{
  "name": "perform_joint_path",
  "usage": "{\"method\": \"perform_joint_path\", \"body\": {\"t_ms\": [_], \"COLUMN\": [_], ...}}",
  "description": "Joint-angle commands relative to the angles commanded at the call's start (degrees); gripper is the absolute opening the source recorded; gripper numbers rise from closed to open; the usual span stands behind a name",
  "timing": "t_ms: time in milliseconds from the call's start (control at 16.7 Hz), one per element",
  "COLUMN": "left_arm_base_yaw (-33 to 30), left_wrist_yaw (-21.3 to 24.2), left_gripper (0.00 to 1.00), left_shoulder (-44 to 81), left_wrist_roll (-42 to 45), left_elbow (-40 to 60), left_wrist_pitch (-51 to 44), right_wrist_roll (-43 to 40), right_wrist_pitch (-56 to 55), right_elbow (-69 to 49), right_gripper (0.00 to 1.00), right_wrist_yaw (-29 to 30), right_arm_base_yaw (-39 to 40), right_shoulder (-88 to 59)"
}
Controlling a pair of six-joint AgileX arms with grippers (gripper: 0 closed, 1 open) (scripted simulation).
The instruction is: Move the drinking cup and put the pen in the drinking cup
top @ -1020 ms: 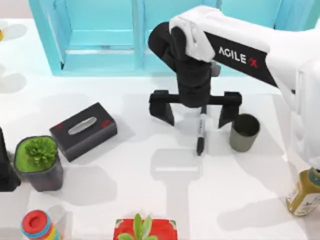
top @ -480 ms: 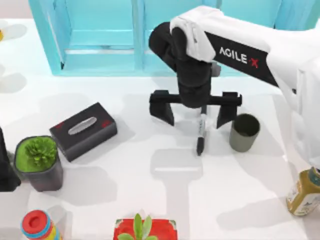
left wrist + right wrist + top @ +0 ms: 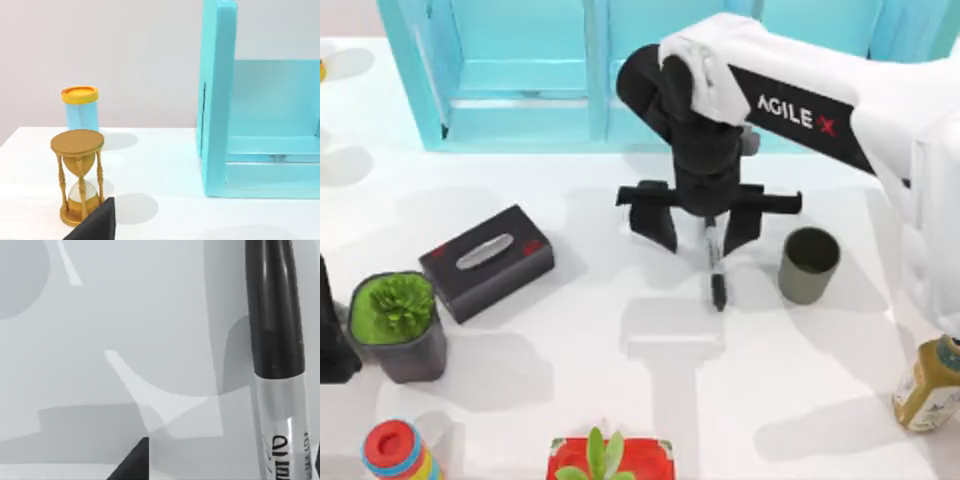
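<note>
My right gripper (image 3: pixel 701 232) hangs over the middle of the table (image 3: pixel 620 380), fingers spread apart on either side of the pen (image 3: pixel 716 262), the right-hand one touching it. The pen lies flat on the tabletop, running near to far, its far end under my wrist. The right wrist view shows its black barrel (image 3: pixel 274 305) and white label band close up against the white surface. The drinking cup (image 3: pixel 809 264) stands upright just right of the pen, apart from it. My left arm (image 3: pixel 332 330) sits parked at the left edge, beside the potted plant (image 3: pixel 398 325); whether its fingers are open I cannot tell.
</note>
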State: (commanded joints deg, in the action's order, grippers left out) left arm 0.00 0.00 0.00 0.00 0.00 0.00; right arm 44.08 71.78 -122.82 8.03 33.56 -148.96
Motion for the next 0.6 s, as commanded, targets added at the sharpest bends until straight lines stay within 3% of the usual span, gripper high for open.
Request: {"method": "perform_joint_path", "body": {"t_ms": [120,180,600], "left_arm_base_yaw": [0.00,0.00,0.00], "left_wrist_yaw": [0.00,0.00,0.00], "left_gripper": [1.00,1.00,1.00], "left_shoulder": [0.00,0.00,0.00], "left_wrist_roll": [0.00,0.00,0.00], "left_elbow": [0.00,0.00,0.00], "left_wrist_pitch": [0.00,0.00,0.00], "right_wrist_roll": [0.00,0.00,0.00], "right_wrist_pitch": [0.00,0.00,0.00], "right_elbow": [0.00,0.00,0.00], "right_gripper": [0.02,0.00,0.00], "right_wrist_yaw": [0.00,0.00,0.00], "right_arm_base_yaw": [0.00,0.00,0.00], "right_shoulder": [0.00,0.00,0.00]}}
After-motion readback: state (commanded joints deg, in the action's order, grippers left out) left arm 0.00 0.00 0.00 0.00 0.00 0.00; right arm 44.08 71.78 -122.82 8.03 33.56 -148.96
